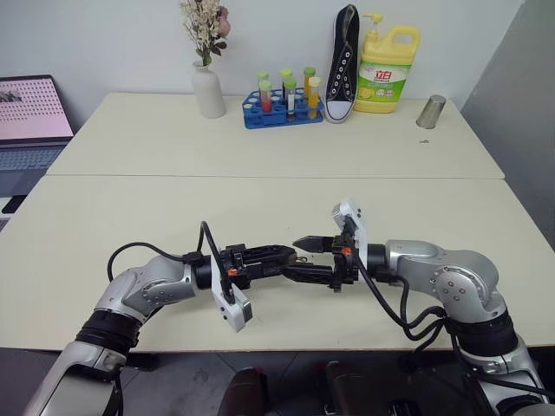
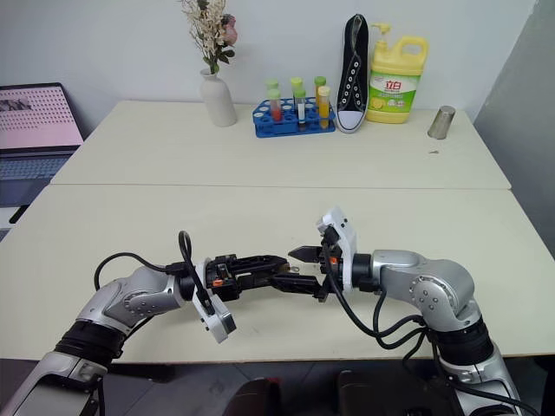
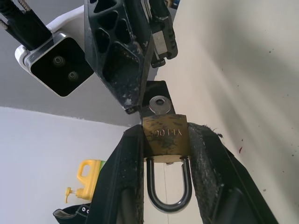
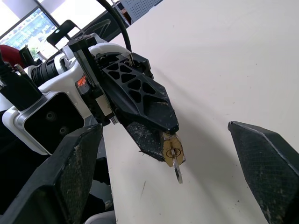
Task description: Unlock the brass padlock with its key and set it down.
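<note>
Padlock pinched in the left gripper, key in its keyhole, right gripper spread wide before it.

The left gripper [image 1: 290, 254] is clamped on the brass padlock [image 3: 164, 138], held above the near table [image 1: 130, 217]; the key [image 4: 177, 169] sticks out of the lock body; the right gripper [image 4: 173, 163] faces it with fingers far apart, holding nothing; farther back stand a test-tube rack [image 1: 282, 106], a sneaker [image 1: 343, 65] and a yellow bottle [image 1: 387, 69].
</note>
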